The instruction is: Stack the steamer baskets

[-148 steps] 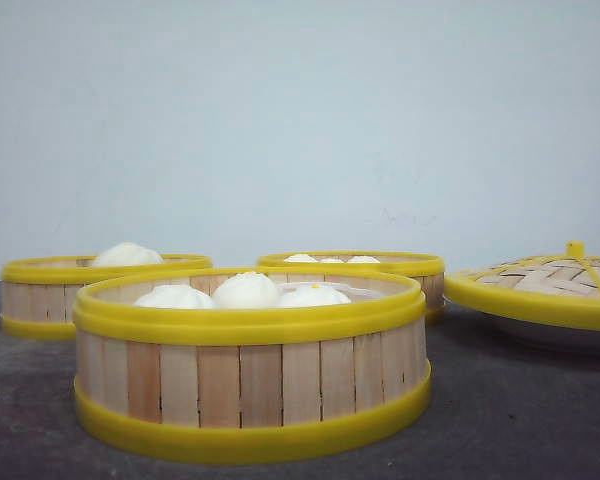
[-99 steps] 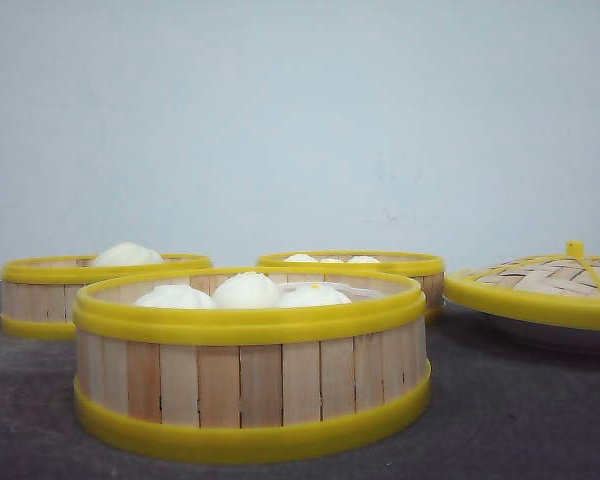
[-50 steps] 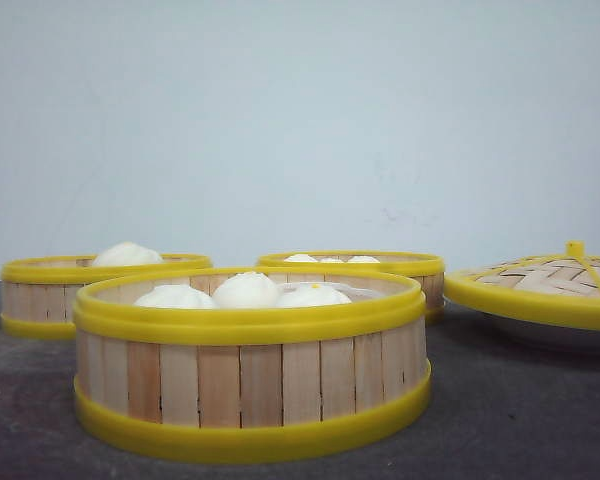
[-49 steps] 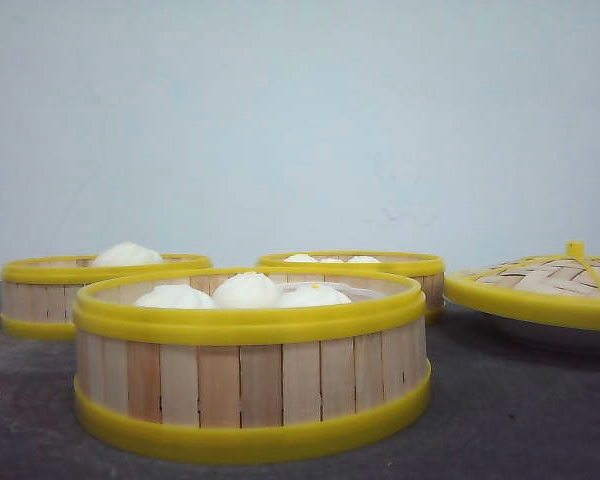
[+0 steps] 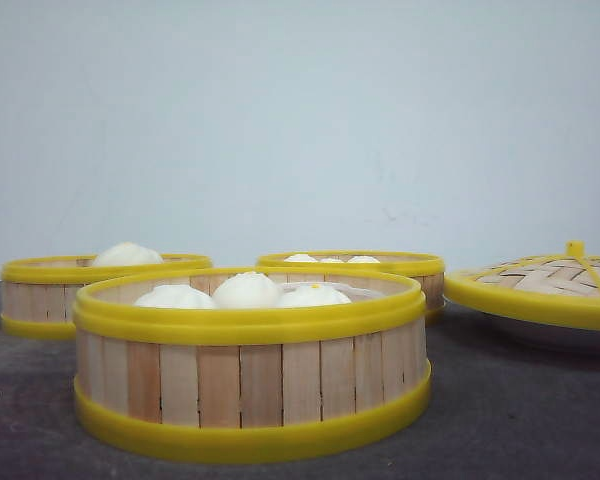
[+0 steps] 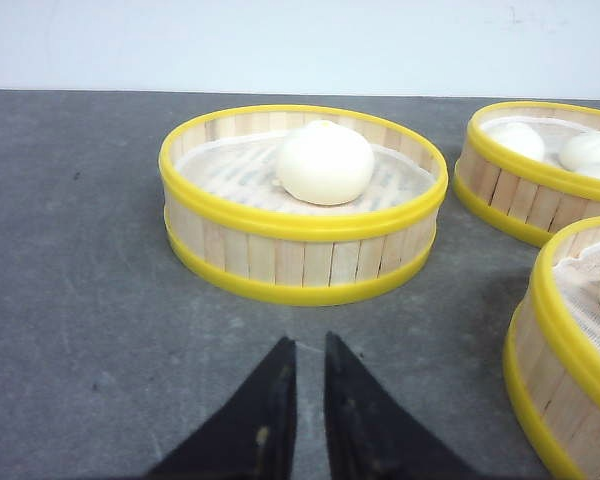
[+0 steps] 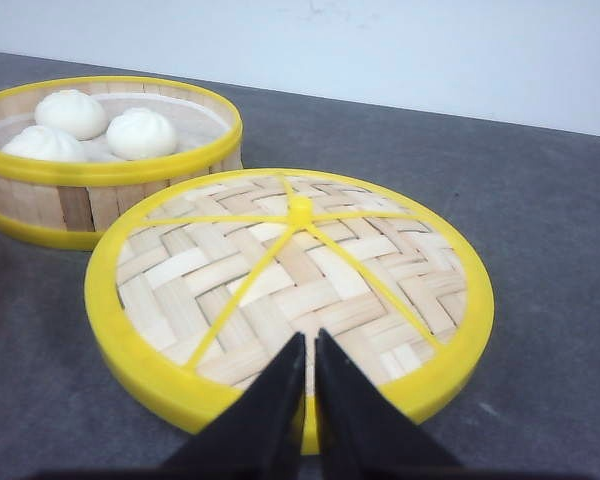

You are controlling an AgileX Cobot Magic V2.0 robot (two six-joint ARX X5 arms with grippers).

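Three steamer baskets with pale slat walls and yellow rims stand apart on the dark table. The nearest basket (image 5: 250, 375) holds three white buns. A second basket (image 5: 40, 295) at the back left holds one bun, and the third basket (image 5: 380, 266) sits behind the middle. My left gripper (image 6: 308, 345) hovers low over bare table just short of the one-bun basket (image 6: 300, 255), shut with only a sliver between its black fingers and nothing in it. Over the near edge of the woven lid (image 7: 290, 290), my right gripper (image 7: 310, 340) is shut and empty. Neither gripper shows in the front view.
The domed woven lid (image 5: 540, 285) with a yellow knob rests on a white plate (image 5: 555, 338) at the right. In the right wrist view a bun-filled basket (image 7: 100, 170) stands just beyond the lid. A pale wall closes the back of the table.
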